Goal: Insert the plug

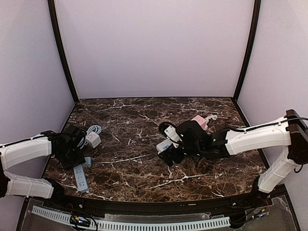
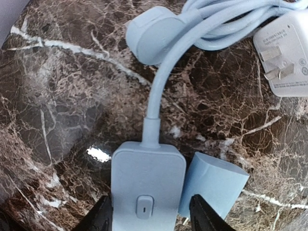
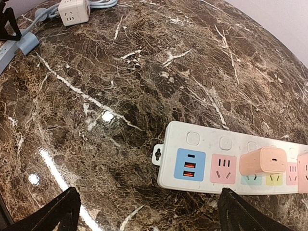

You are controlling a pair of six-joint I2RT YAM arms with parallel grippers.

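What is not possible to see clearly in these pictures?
- White power strip: right end cut off by the right wrist view's edge; mostly under the right gripper from above.
- Blue strip: most of its length cut off by the left wrist view's bottom edge.
- Left gripper: contact with the blue strip unclear; only fingertips in view there.

Power strips, two: one blue strip [image 2: 147, 192], one white strip [image 3: 169, 144]. Adapters, four: one white cube adapter [image 2: 284, 53], one small blue block [image 2: 211, 187], one pink adapter [image 3: 262, 161] on the white strip, one second pink unit [image 3: 303, 173] also on that strip, cut by the frame. Coiled blue cable [image 2: 202, 29], one.
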